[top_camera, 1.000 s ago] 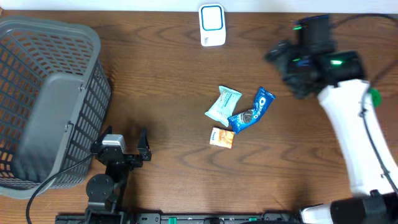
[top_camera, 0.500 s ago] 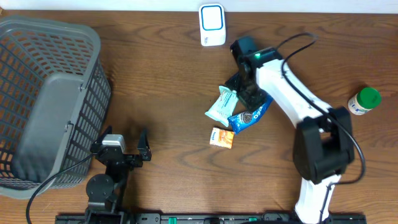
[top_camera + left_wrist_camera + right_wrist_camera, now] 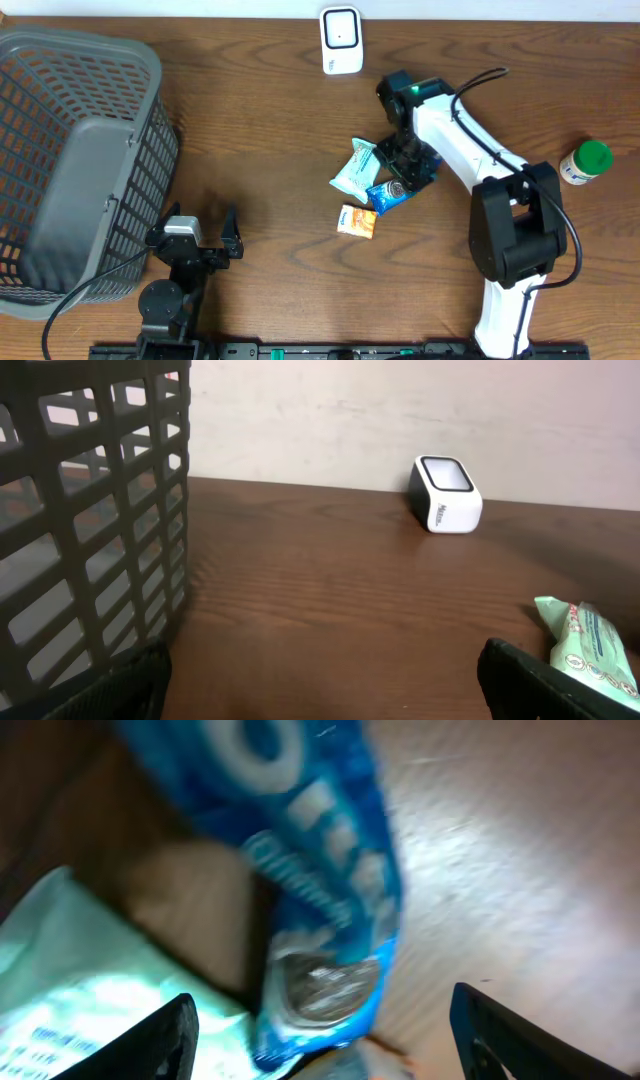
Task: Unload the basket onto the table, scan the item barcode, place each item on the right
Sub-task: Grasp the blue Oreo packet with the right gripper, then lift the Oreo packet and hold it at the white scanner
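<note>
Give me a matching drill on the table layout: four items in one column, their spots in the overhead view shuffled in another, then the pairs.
Items:
1. barcode scanner
2. grey mesh basket
3. green-capped bottle
4. blue cookie packet

Spots:
A. right edge of the table
B. far left side
C. back edge, centre
D. middle, beside the mint-green packet

Pairs: 1-C, 2-B, 3-A, 4-D

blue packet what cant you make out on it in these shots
- Barcode: none shows in any view; overhead, the print on the blue packet is too small to read.
- Upper half: overhead, hidden under the right pincer.
- Lettering: right wrist view, blurred past reading.
- Far end: right wrist view, cut off by the top edge.
</note>
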### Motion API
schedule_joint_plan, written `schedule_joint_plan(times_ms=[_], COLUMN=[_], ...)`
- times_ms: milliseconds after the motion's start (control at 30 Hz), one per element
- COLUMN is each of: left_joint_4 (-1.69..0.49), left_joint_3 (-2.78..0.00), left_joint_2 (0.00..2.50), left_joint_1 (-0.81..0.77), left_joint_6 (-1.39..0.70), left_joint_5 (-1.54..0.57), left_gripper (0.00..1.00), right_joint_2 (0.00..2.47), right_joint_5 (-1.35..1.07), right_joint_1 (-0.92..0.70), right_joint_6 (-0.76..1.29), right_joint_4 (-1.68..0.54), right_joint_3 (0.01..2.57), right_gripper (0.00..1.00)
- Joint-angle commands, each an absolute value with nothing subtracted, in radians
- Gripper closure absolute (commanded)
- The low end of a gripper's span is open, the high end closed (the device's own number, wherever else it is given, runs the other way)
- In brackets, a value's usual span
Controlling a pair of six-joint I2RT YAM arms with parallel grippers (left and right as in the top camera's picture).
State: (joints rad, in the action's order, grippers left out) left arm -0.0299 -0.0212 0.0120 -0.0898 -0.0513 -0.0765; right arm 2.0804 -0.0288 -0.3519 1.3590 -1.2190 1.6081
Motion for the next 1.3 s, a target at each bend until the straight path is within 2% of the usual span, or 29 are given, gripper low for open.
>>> schedule_joint_plan(times_ms=[0,100,300,500,567,667,733,767,867,1100,1267], left_joint_4=[-0.061,-0.061,-0.061,-0.061,-0.061,-0.061,-0.061,-0.061,-0.061,-0.061,-0.061], left_joint_3=[-0.004,-0.004,-0.004,-0.004,-0.004,-0.004,-0.004,-0.004,-0.004,-0.004,-0.004], left_joint_2=[0.007,0.007,0.007,0.007,0.007,0.007,0.007,0.007,0.007,0.007,0.007], left_joint_1=[-0.09,-0.09,-0.09,-0.09,-0.09,-0.09,-0.09,-0.09,-0.09,-0.09,-0.09], left_joint_6=[-0.042,-0.042,-0.042,-0.042,-0.042,-0.042,-0.042,-0.042,-0.042,-0.042,-0.042], left_joint_5=[-0.097,-0.097,-0.097,-0.097,-0.097,-0.097,-0.097,-0.097,-0.097,-0.097,-0.097], left_gripper=[0.02,0.02,0.02,0.02,0.02,0.02,0.02,0.02,0.02,0.02,0.02], right_joint_2=[2.073,2.082,2.129,2.232,2.247,2.251,2.249,2.25,2.249,2.201,2.101], right_joint_5=[0.048,0.093,0.054,0.042,0.019,0.008,0.009,0.009,0.002,-0.277,-0.872], right_joint_1=[-0.32,-0.315,-0.316,-0.316,-0.316,-0.315,-0.314,-0.31,-0.3,-0.247,-0.231], right_joint_6=[1.345,1.345,1.302,1.295,1.282,1.277,1.274,1.261,1.181,0.786,0.213], right_joint_4=[-1.23,-1.212,-1.123,-1.18,-1.187,-1.201,-1.214,-1.23,-1.246,-1.246,-1.171], right_joint_3=[1.615,1.615,1.615,1.615,1.615,1.616,1.616,1.616,1.618,1.733,1.833], right_gripper=[0.23,0.19,0.2,0.31,0.39,0.59,0.88,0.99,0.99,0.99,0.99])
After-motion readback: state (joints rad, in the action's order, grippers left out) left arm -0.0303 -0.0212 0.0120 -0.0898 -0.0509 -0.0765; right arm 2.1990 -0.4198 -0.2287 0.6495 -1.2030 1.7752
